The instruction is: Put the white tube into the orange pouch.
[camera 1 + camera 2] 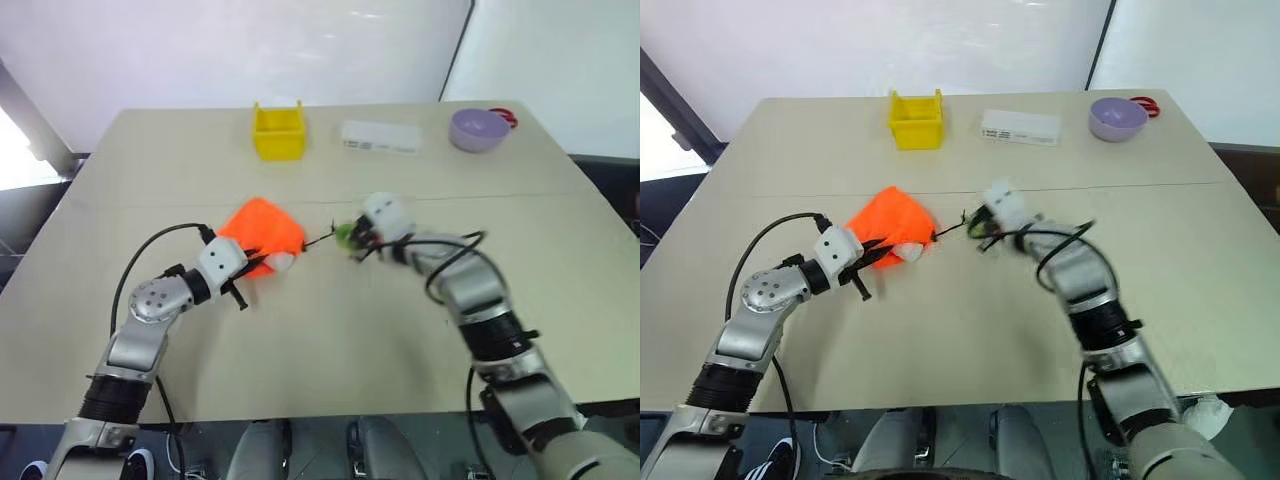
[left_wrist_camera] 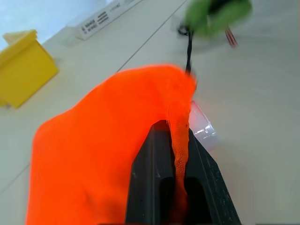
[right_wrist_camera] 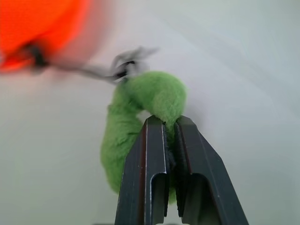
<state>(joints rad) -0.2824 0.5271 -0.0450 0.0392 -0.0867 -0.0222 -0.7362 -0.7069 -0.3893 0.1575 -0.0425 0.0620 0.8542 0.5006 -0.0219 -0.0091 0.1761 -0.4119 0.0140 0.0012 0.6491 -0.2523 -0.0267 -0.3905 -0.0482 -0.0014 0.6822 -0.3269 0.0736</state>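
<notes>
The orange pouch (image 1: pixel 262 230) lies bunched on the table, left of centre. My left gripper (image 1: pixel 256 263) is shut on a fold of its fabric (image 2: pixel 178 140) at the near edge. A white end of the white tube (image 1: pixel 283 261) pokes out from under the pouch beside the left fingers; the rest of the tube is hidden by the fabric. A black cord (image 1: pixel 318 240) runs from the pouch to the green ring (image 3: pixel 150 93). My right gripper (image 3: pixel 164 123) is shut on that ring, just right of the pouch (image 1: pixel 890 220).
At the back of the table stand a yellow bin (image 1: pixel 278 131), a flat white box (image 1: pixel 380 136) and a purple bowl (image 1: pixel 478 128) with something red (image 1: pixel 505 117) behind it. A seam (image 1: pixel 500 197) crosses the tabletop behind the grippers.
</notes>
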